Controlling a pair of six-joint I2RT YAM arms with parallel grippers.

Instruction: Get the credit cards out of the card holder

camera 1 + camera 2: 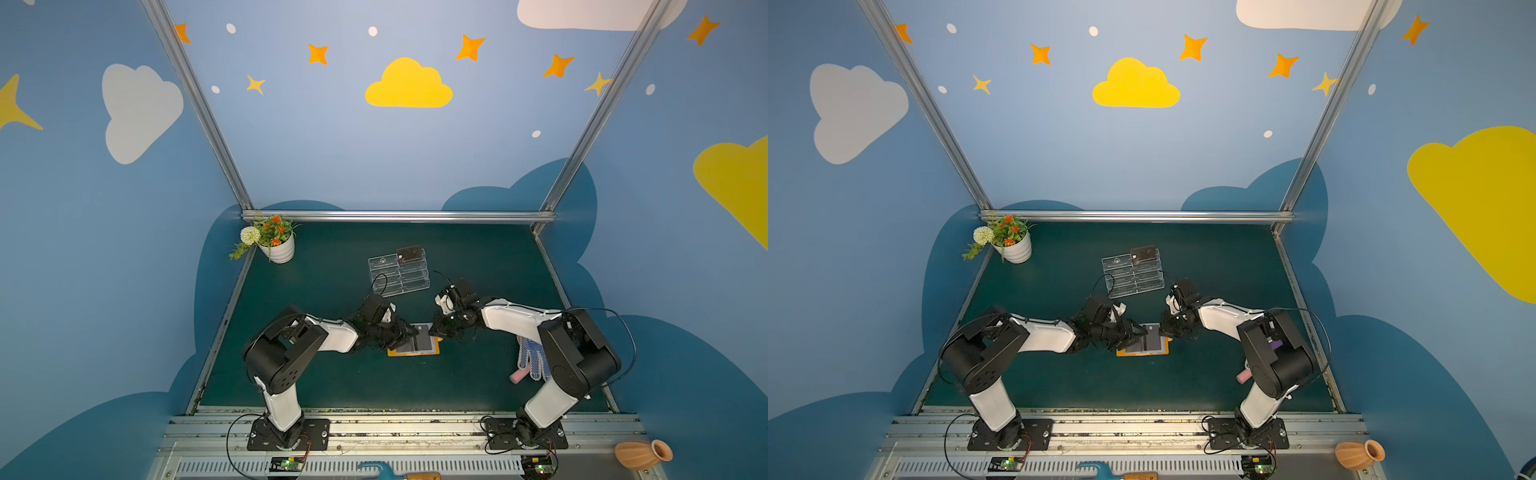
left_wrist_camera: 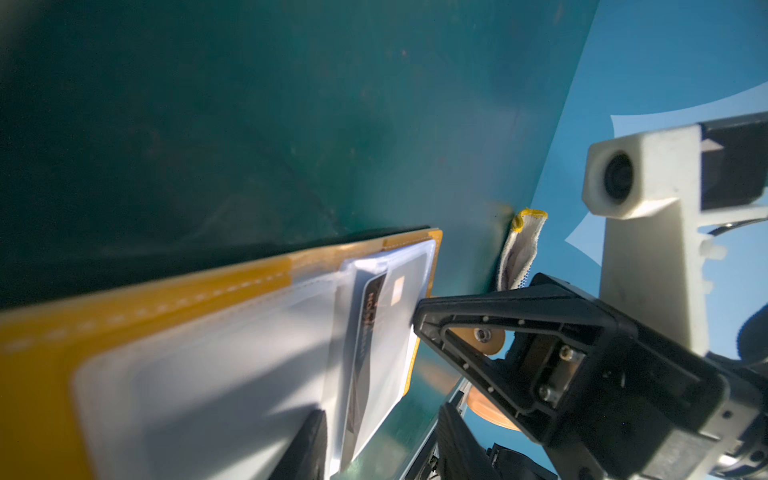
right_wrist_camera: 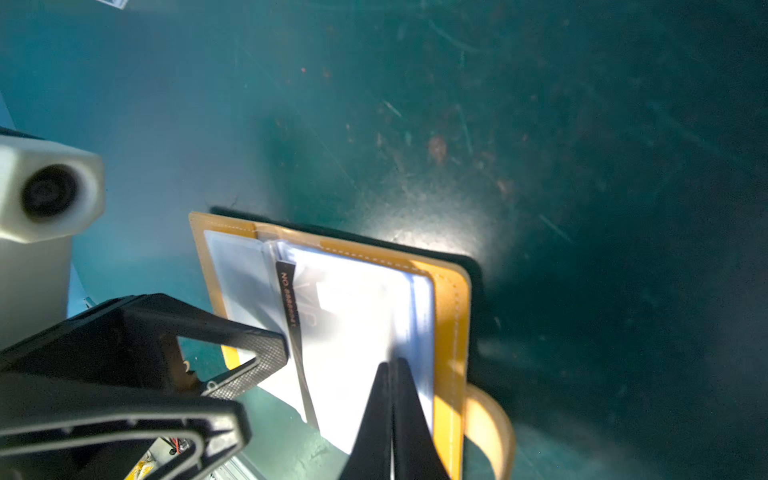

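Note:
The orange card holder (image 1: 415,353) (image 1: 1142,353) lies open on the green mat, its clear sleeve pages raised. A dark credit card (image 2: 368,316) (image 3: 289,299) sits inside a raised sleeve. My left gripper (image 2: 380,415) (image 1: 410,335) is open, one finger on each side of that sleeve's edge. My right gripper (image 3: 392,365) (image 1: 434,331) is shut, its tips pressed on the pale sleeve pages of the holder's right half. Another dark card (image 1: 409,252) stands in the top of the clear acrylic stand (image 1: 399,274).
A white pot of flowers (image 1: 278,249) stands at the back left corner. A dotted work glove (image 1: 532,357) and a pink object (image 1: 518,376) lie under the right arm. A clay vase (image 1: 642,455) lies off the mat at the front right.

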